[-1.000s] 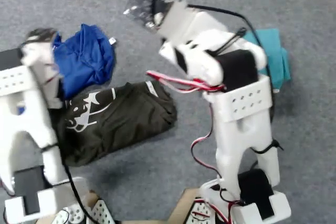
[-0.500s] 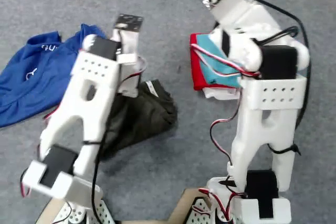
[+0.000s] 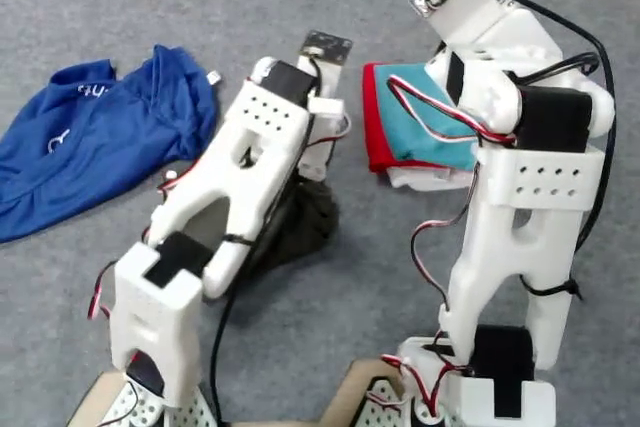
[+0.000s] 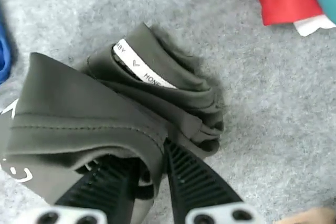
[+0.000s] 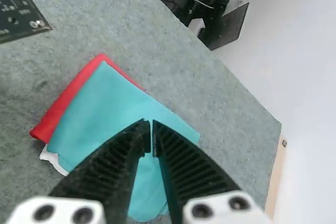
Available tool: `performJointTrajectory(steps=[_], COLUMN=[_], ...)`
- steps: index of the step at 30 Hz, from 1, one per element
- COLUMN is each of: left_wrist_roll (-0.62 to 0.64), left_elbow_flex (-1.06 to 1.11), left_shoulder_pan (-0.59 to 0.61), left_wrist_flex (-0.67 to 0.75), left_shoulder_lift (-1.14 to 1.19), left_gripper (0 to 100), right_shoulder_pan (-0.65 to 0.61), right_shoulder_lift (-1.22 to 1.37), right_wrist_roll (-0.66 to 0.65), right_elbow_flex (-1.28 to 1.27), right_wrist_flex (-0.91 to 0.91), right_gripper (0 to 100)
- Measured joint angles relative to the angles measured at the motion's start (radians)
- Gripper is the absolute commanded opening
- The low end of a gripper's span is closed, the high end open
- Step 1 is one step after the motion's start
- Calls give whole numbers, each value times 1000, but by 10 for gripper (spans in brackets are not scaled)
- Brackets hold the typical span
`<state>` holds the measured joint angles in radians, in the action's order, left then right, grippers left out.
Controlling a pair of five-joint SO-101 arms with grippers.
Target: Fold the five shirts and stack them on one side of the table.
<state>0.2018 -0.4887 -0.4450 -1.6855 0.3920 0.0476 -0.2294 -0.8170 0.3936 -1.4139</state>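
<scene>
A dark olive shirt (image 4: 105, 124) lies bunched near the table's middle, mostly under my left arm in the high view, where a corner of this dark shirt (image 3: 305, 222) shows. My left gripper (image 4: 155, 153) is shut on its folded hem. A blue shirt (image 3: 90, 142) lies crumpled and unfolded at the far left. On the right sits a folded stack: a teal shirt (image 3: 430, 132) on a red shirt (image 3: 378, 137), with a white shirt (image 3: 425, 179) at the bottom. My right gripper (image 5: 150, 125) hangs shut above the teal shirt (image 5: 105, 108), holding nothing.
The grey felt table (image 3: 350, 287) has open room in front, between the two arm bases. The left wrist's circuit board (image 3: 325, 47) stands close to the red shirt's edge. Dark equipment and cables (image 5: 210, 3) sit beyond the table's far edge.
My left arm swung from the blue shirt rightward onto the dark shirt. The blue shirt now lies spread out. My right arm drew back to the right, uncovering the stack.
</scene>
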Motion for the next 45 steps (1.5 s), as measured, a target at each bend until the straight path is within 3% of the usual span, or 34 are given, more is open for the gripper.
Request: performJointTrajectory(steps=[3,5,9,14,16,23,29,34,37,45], left_wrist_roll=[8,51,104,44,-2,-141,-238,-282,-315,-356], left_elbow_flex=[-37,-69,-147,-190,-170,140,574,979,1152,1258], left_shoulder_pan=[0,3,87,305,413,795,1000,1056,1057,1062], left_wrist_flex=[-28,-54,-64,-64,-64,-57,135,351,411,427], left_shoulder_lift=[15,15,0,-143,-204,-379,-535,-695,-789,-902], left_gripper=[274,273,225,18,45,29,29,29,29,29], right_shoulder_pan=[0,0,0,-91,-173,-459,-661,-729,-729,-729], right_shoulder_lift=[0,0,0,0,20,311,554,778,890,1085], right_wrist_roll=[0,0,38,94,124,285,308,308,308,308], right_elbow_flex=[0,0,0,0,0,-97,-52,77,183,463], right_wrist_flex=[0,0,-6,-80,-97,-37,-17,-37,-109,-230], right_gripper=[18,18,18,15,15,15,15,15,15,15])
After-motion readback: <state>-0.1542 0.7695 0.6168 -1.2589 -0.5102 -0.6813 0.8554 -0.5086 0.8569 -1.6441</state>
